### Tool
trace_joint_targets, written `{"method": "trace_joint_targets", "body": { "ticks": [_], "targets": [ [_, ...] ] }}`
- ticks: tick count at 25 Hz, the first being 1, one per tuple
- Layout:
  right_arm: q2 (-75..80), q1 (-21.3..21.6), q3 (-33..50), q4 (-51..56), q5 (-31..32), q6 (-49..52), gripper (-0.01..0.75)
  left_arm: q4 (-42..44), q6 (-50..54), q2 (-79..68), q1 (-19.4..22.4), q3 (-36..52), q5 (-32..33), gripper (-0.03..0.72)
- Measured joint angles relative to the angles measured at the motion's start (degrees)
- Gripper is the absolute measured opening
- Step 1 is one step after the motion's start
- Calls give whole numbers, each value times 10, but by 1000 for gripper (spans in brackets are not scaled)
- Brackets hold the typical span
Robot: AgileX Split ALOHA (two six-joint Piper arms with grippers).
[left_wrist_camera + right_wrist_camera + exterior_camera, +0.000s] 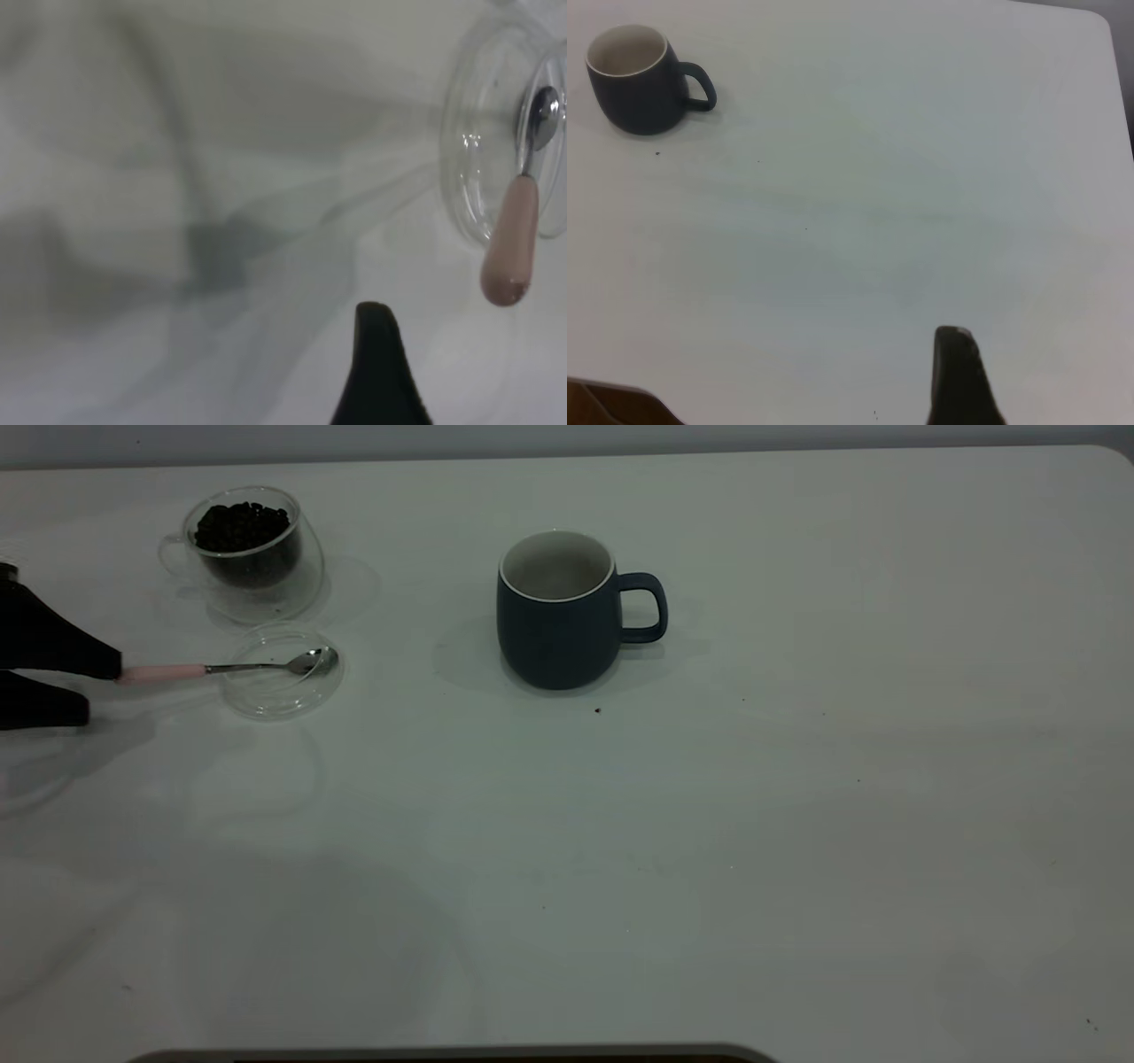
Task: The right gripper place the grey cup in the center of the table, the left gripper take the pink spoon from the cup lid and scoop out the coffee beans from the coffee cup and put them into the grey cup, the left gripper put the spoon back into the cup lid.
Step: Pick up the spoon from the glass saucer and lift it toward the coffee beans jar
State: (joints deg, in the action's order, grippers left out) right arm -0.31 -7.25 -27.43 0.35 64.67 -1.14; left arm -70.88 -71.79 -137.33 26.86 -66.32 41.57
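The grey cup (558, 629) stands upright near the table's (797, 824) middle, handle toward the right, white inside; it also shows far off in the right wrist view (638, 88). The coffee cup (252, 549) with coffee beans (241, 525) stands at the far left. In front of it lies the cup lid (282, 686) (478, 159). The pink spoon (266, 666) (512, 243) rests with its bowl in the lid and its handle sticking out leftward. My left gripper (102, 688) is open, its far finger tip at the handle's end. My right gripper (1050, 381) is open over bare table, away from the cup.
A dark speck (597, 710) lies just in front of the grey cup, and a few more are scattered to the right. The table's rounded corner (1118, 456) is at the far right. A dark edge (443, 1056) borders the near side.
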Motion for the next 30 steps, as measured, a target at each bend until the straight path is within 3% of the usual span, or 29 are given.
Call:
{"method": "trace_joint_targets", "body": {
  "ticks": [10,30],
  "targets": [
    [0,0,0,1,0,0,497,-45,-41,-5,-13,0,-1,593],
    [0,0,0,1,0,0,497,-47,-44,-5,-48,0,-7,593]
  ]
}}
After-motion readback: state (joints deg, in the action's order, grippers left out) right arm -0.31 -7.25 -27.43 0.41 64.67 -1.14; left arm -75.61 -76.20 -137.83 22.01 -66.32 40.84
